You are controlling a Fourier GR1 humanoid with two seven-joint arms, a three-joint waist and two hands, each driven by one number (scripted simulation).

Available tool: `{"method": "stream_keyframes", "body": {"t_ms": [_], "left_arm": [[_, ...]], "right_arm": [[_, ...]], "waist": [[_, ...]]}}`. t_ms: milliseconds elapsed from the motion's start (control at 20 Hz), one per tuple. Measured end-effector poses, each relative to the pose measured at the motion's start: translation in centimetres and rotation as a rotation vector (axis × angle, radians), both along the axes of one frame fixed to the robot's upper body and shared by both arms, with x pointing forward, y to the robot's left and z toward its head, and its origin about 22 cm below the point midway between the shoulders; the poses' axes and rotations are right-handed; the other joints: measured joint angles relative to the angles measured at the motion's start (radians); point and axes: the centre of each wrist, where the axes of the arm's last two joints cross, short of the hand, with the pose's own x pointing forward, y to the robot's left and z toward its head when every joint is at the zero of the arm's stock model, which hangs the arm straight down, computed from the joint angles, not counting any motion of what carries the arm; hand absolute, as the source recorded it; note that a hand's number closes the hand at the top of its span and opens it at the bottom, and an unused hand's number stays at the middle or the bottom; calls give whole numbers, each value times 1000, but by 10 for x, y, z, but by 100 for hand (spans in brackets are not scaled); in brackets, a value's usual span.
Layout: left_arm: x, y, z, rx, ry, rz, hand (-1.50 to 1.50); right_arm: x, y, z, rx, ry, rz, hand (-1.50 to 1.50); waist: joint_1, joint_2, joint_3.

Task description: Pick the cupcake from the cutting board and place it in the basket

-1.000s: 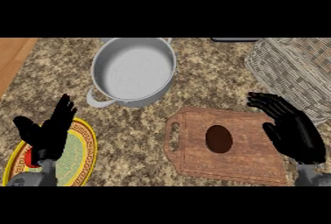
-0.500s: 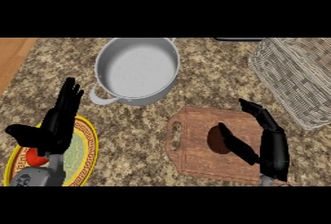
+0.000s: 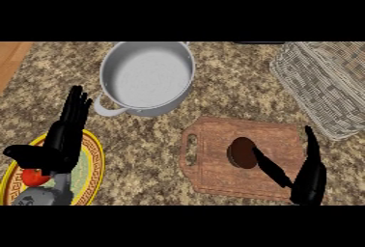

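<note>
Nearest, right hand (image 3: pixel 308 176) open, fingers together, thumb touching the dark brown round cupcake (image 3: pixel 242 152) on the wooden cutting board (image 3: pixel 214 166), apparently set to close round it. Left hand (image 3: pixel 63 140) open, resting above a yellow-rimmed plate (image 3: pixel 91 166). Beyond on the counter (image 3: pixel 221 103), grey metal pot (image 3: pixel 147 77); far right, woven wicker basket (image 3: pixel 324 82), waiting.

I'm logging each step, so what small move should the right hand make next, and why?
Probably close the right hand around the cupcake. The cupcake sits on the cutting board, and the open hand already has its thumb beside it but curls round nothing yet. The basket waits beyond.
</note>
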Motion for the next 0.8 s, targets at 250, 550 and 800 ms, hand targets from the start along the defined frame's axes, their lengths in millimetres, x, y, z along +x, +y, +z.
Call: {"method": "stream_keyframes", "body": {"t_ms": [250, 550, 800], "left_arm": [[-2, -2, 0, 8, -3, -2, 0], [-4, -6, 1, 8, -4, -19, 0], [-7, -11, -2, 5, 5, -30, 0]], "right_arm": [[-20, -13, -12, -52, 233, -36, -150], [-14, 5, 15, -48, 431, 7, -150], [4, 32, 60, -71, 528, 27, -150]], "waist": [[3, 2, -6], [26, -1, -3], [36, -4, 3]]}}
